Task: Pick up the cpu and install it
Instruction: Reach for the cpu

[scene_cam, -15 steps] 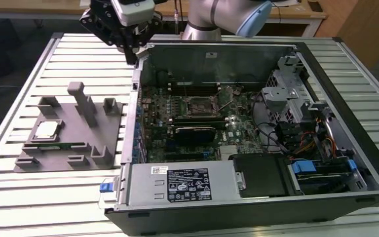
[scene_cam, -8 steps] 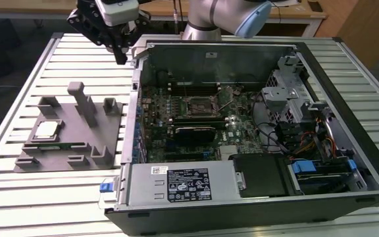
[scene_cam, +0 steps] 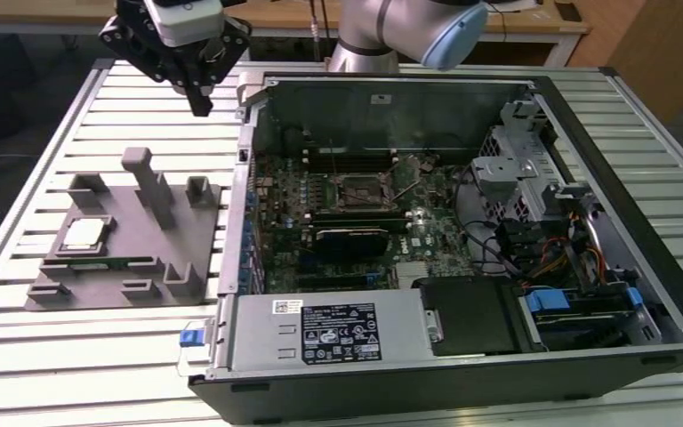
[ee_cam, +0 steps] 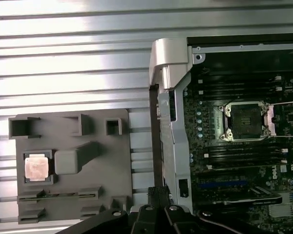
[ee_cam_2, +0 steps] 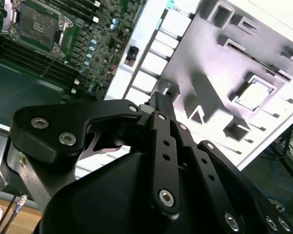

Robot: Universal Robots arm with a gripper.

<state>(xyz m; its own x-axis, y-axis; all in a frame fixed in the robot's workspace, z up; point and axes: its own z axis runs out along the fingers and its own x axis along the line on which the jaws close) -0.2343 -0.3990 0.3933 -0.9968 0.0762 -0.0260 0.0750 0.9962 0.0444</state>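
One arm, one gripper (scene_cam: 203,108): it hangs above the slatted table (scene_cam: 33,356), just off the corner of the open computer case (scene_cam: 389,98) and well apart from the cpu (scene_cam: 84,233). Its fingers are pinched together on nothing, and the tips meet in a point in the exterior view.

The cpu is not yet picked up. It lies flat in a square recess of the grey holder (scene_cam: 104,294), to the exterior view's left of the case. The recess matches its outline, so the chip sits at a fixed spot and angle, top face up, easy to reach from above.

The chip is a small flat square with a shiny silver top plate and a thin pale rim. The first wrist view gives the plate a faint pinkish glare.

The motherboard socket (ee_cam: 246,121) sits bare inside the case. Its frame seems open, though that's hard to confirm.
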